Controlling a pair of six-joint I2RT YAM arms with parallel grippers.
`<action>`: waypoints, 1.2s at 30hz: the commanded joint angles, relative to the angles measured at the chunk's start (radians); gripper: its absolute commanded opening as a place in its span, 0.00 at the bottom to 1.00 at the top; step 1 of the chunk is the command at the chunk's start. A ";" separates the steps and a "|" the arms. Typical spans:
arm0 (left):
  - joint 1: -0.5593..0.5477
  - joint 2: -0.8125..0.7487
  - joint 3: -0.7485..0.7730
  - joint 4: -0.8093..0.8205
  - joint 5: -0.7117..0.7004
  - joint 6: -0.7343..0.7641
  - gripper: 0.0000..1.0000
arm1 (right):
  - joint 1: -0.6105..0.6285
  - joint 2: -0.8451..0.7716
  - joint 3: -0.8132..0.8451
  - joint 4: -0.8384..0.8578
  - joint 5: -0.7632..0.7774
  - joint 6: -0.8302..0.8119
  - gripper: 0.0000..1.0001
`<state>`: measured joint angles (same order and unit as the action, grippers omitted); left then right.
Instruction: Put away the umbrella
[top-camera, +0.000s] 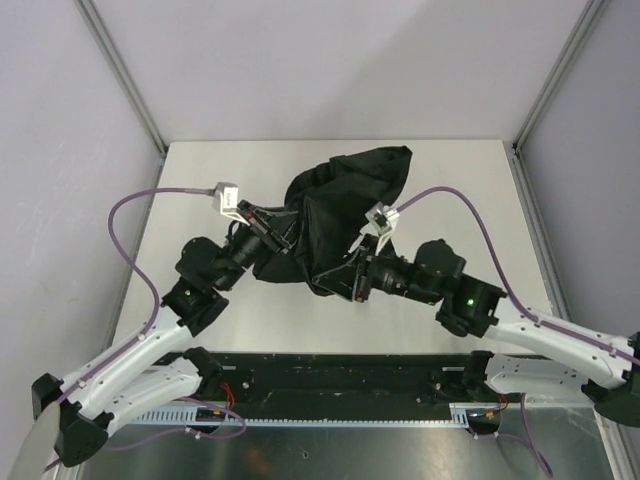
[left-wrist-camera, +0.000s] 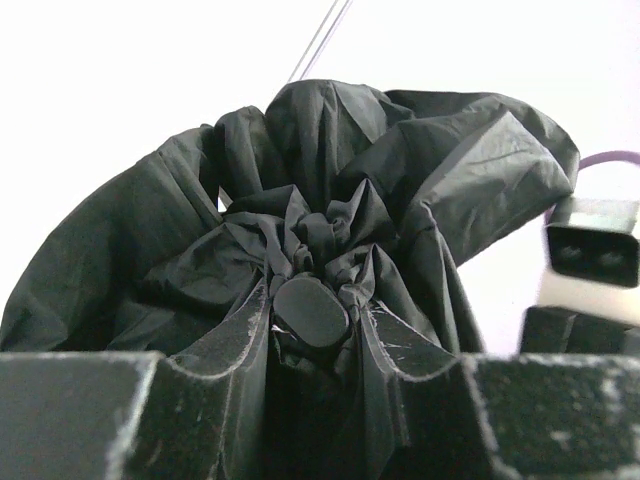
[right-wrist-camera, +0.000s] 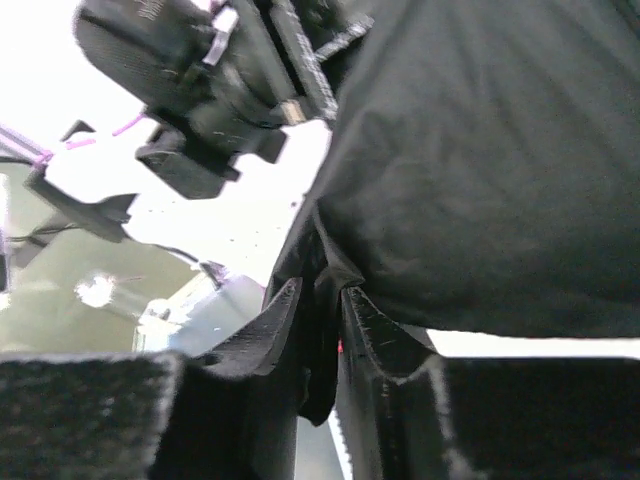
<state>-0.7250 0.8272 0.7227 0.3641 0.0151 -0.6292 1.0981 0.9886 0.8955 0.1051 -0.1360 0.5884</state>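
The umbrella (top-camera: 345, 215) hangs in a crumpled black bundle well above the middle of the table (top-camera: 200, 170), with its loose canopy (left-wrist-camera: 450, 170) billowing toward 1 o'clock in the overhead view and held between both my arms. My left gripper (top-camera: 268, 235) reaches in from 8 o'clock. Its fingers (left-wrist-camera: 235, 340) are drawn in on a small rounded cap (left-wrist-camera: 310, 310) where the fabric gathers into tight pleats, so I am pinching the umbrella at that hard end. My right gripper (right-wrist-camera: 322, 300) comes in from 4 o'clock and is nearly pressed together on a thin fold of cloth hanging from the canopy's lower edge. I judge the whole thing light, but awkward to handle. The fabric is soft, smooth and likely to slide through a pinch, and it gives no purchase for steering. The ribs and shaft under it are hidden from me and may be thin enough to bend if twisted. The firm places to take hold are the cap and, wherever it sits under the cloth, the handle; the fold on my right is good only for tugging panels flat. I can see no sleeve, bin or stand in any view, so I cannot tell where it is meant to go.
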 joint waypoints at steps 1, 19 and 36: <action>0.031 -0.050 -0.041 0.225 0.030 -0.022 0.00 | -0.035 -0.111 0.017 0.004 -0.160 0.009 0.36; 0.084 -0.028 -0.065 0.249 0.277 -0.036 0.00 | -0.090 -0.178 0.397 -0.541 0.209 -0.433 0.58; 0.094 -0.021 -0.055 0.256 0.294 -0.029 0.00 | -0.263 -0.350 0.344 -0.535 0.436 0.094 0.84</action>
<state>-0.6415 0.8154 0.6479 0.5110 0.2977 -0.6472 0.8413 0.6643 1.2465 -0.5247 0.3405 0.5697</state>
